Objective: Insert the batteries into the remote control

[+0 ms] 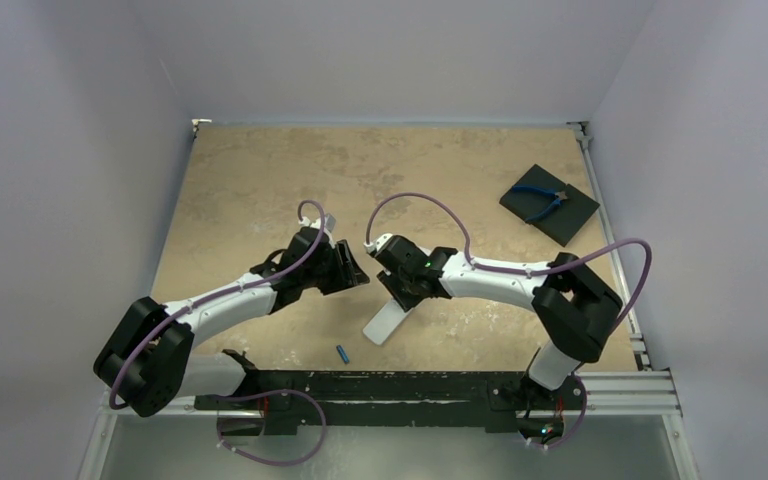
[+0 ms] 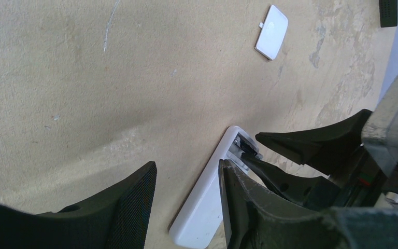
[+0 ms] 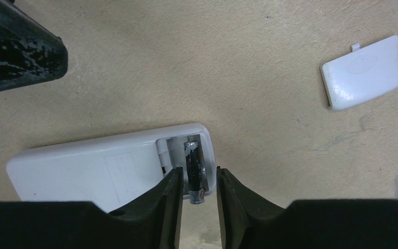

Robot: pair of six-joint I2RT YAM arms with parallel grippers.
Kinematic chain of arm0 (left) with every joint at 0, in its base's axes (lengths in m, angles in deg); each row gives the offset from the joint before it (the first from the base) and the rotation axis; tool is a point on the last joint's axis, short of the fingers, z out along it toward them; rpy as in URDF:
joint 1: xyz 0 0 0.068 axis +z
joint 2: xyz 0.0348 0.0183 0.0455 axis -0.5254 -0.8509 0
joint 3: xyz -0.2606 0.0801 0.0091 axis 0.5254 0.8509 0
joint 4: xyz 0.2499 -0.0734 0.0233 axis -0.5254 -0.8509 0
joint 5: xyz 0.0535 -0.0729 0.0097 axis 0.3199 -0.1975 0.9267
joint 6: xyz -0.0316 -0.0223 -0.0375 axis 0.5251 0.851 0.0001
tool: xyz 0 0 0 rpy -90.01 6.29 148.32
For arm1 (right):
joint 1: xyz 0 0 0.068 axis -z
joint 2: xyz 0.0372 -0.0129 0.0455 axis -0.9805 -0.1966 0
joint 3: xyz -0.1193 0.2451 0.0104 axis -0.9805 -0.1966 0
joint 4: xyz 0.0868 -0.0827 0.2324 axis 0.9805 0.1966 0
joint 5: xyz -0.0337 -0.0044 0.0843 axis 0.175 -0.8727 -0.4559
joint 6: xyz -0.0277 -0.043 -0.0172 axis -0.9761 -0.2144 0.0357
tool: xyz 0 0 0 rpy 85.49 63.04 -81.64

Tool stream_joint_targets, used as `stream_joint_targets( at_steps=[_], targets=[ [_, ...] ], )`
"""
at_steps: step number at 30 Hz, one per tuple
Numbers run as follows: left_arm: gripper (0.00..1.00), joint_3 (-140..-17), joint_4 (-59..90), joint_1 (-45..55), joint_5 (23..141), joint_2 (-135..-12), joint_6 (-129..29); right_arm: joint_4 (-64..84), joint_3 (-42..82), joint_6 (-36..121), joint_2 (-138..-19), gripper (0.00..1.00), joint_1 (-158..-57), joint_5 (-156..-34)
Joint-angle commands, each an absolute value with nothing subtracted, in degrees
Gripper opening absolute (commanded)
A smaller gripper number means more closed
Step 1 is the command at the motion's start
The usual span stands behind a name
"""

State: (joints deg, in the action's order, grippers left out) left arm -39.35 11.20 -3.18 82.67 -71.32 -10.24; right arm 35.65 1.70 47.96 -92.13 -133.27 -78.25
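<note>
The white remote control [image 3: 88,168] lies back-up on the tan table, its battery compartment open at one end. The dark grey-black battery [image 3: 194,167] sits in that compartment, its near end sticking out past the remote's edge. My right gripper [image 3: 198,172] is open, one finger on each side of this battery with a gap on both sides. My open left gripper [image 2: 187,165] is empty, above the table to the left of the remote. The bright blue battery [image 1: 342,352] lies loose near the table's front edge.
The white battery cover [image 3: 363,72] lies on the table beyond the remote and also shows in the left wrist view [image 2: 272,32]. A black square pad [image 1: 550,215] carrying blue-handled pliers [image 1: 542,200] sits at the back right. Both grippers [image 1: 353,270] [image 1: 397,290] are close together mid-table.
</note>
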Motion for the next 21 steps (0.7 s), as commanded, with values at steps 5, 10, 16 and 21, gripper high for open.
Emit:
stream_joint_targets(
  at_steps=[5, 10, 16, 21],
  targets=[
    [0.47, -38.59, 14.58, -2.67, 82.07, -71.16, -10.81, 34.28, 3.84, 48.2, -93.38, 0.36, -132.98, -77.77],
    [0.47, -38.71, 14.66, -2.59, 82.01, -71.32, -10.78, 34.25, 3.81, 48.1, -93.43, 0.34, -132.98, -77.67],
    [0.47, -38.59, 14.82, -2.58, 81.98, -71.56, -10.71, 34.23, 3.64, 48.1, -93.12, 0.26, -132.98, -77.72],
    [0.47, -38.74, 15.1, -2.58, 81.72, -71.84, -10.61, 34.39, 3.72, 48.19, -92.77, 0.2, -132.98, -77.6]
  ],
)
